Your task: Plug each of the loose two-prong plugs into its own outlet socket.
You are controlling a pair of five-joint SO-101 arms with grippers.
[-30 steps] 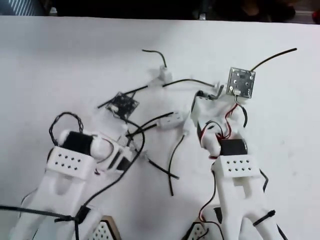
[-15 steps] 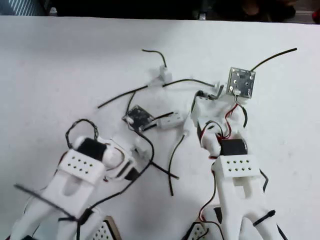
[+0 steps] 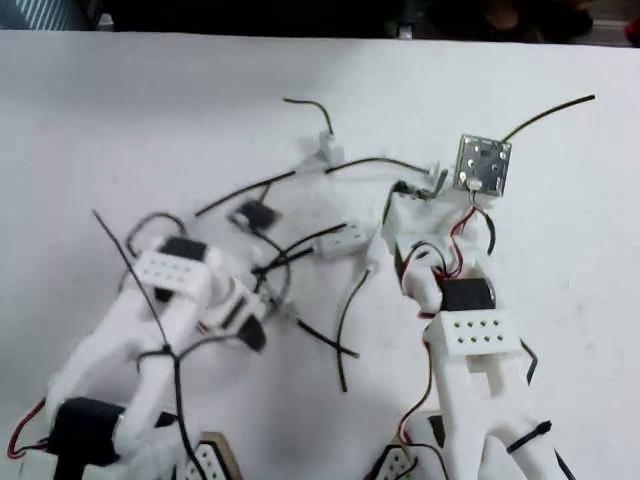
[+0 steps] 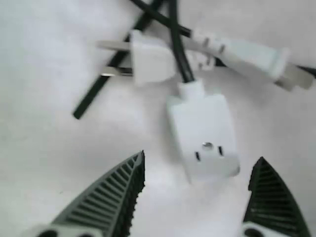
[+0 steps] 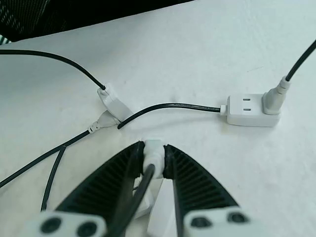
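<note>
Take the tangle of black cords (image 3: 300, 250) in the middle of the table (image 3: 120, 110) as your mark. Your left arm (image 3: 165, 275) sits left of that tangle, bent so that its end angles in toward it. The left hand (image 4: 200, 158) is spread wide, its ribbed fingers (image 4: 118, 192) standing either side of a white outlet socket (image 4: 205, 133) without touching it. That socket lies flat, slotted face turned toward the hand, its black cord running off among the others. A loose two-prong plug (image 4: 150, 59) lies just past it, prongs bare, with a cord crossing over it. Your right arm (image 3: 470, 335) sits right of the tangle, stretched nearly straight out from its base. The right hand (image 5: 154, 154) is pinching a white plug body (image 5: 153, 147), whose black cord trails back between the fingers. Ahead of that hand, on the side away from the tangle, a second outlet socket (image 5: 247, 109) lies with a corded plug (image 5: 274, 98) butted against one end; you cannot tell how deep it sits.
</note>
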